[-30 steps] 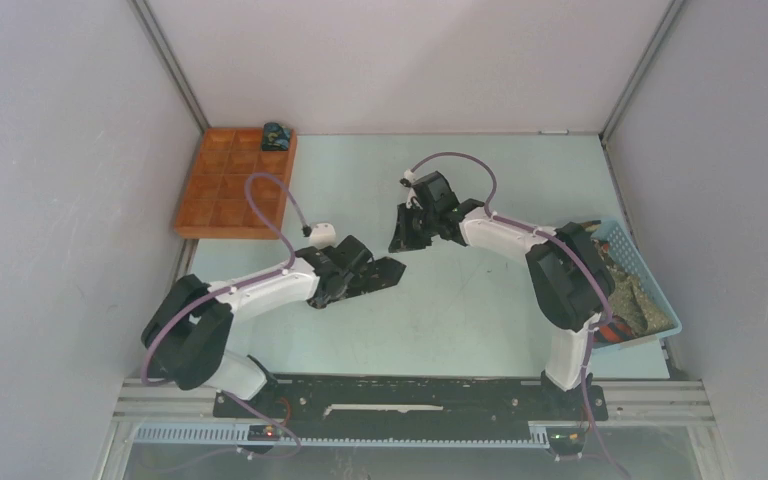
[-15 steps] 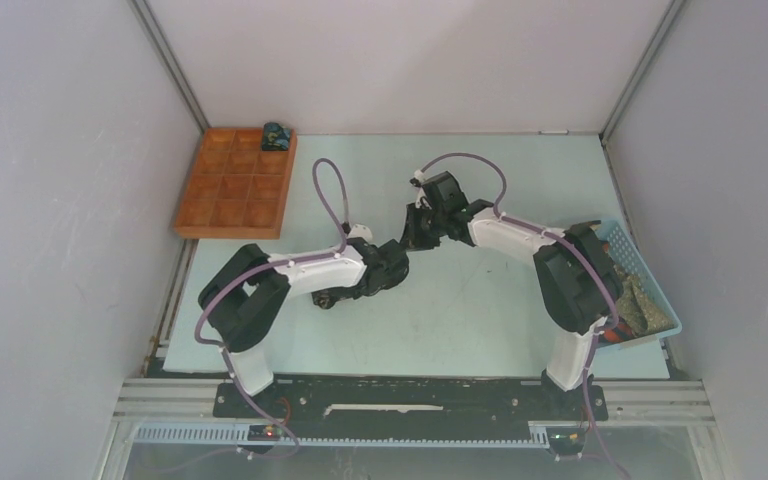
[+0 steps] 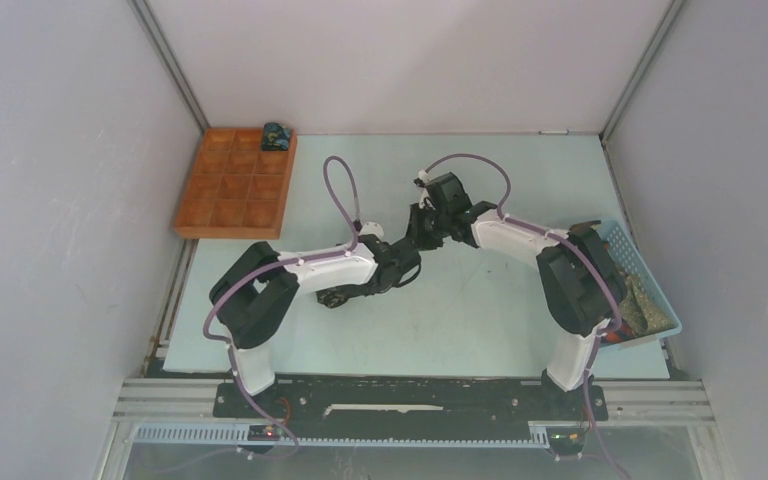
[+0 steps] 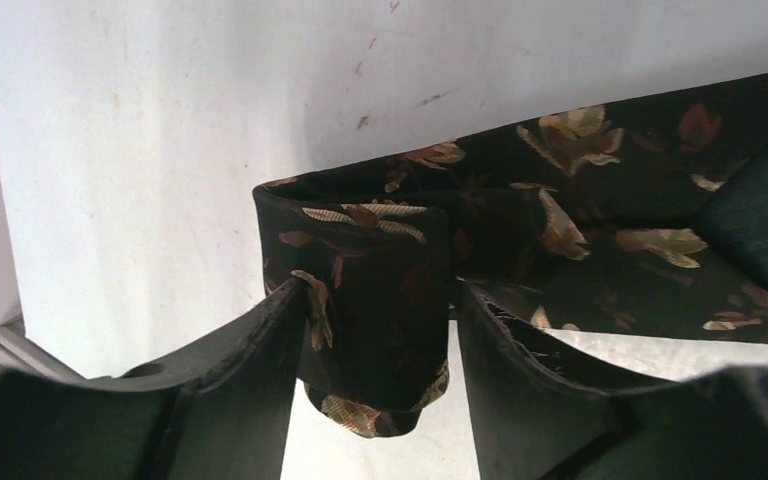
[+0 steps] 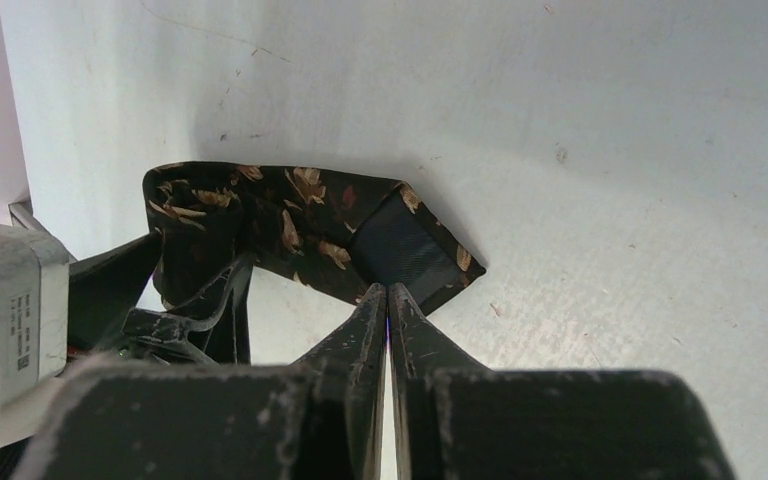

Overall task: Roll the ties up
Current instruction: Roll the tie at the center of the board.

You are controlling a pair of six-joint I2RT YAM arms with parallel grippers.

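A black tie with a tan leaf pattern (image 4: 560, 220) lies on the pale table, partly folded. My left gripper (image 4: 375, 330) is opening around a folded, rolled-over part of it, with the fabric bulging out between the fingers. My right gripper (image 5: 388, 292) is shut and empty above the tie (image 5: 290, 215) near its edge, beside the dark lining. In the top view the two grippers, left (image 3: 405, 263) and right (image 3: 421, 231), meet at the middle of the table and hide most of the tie. A small rolled tie (image 3: 277, 135) sits in the far right compartment of the tray.
The orange compartment tray (image 3: 225, 190) stands at the far left. A blue mesh basket (image 3: 660, 300) holding more patterned fabric (image 3: 638, 300) stands at the right edge beside the right arm. The left arm's cable (image 3: 340, 190) loops above the table.
My left arm has swung to the right, bringing its gripper up to the right gripper. The right gripper has shifted slightly to the right.
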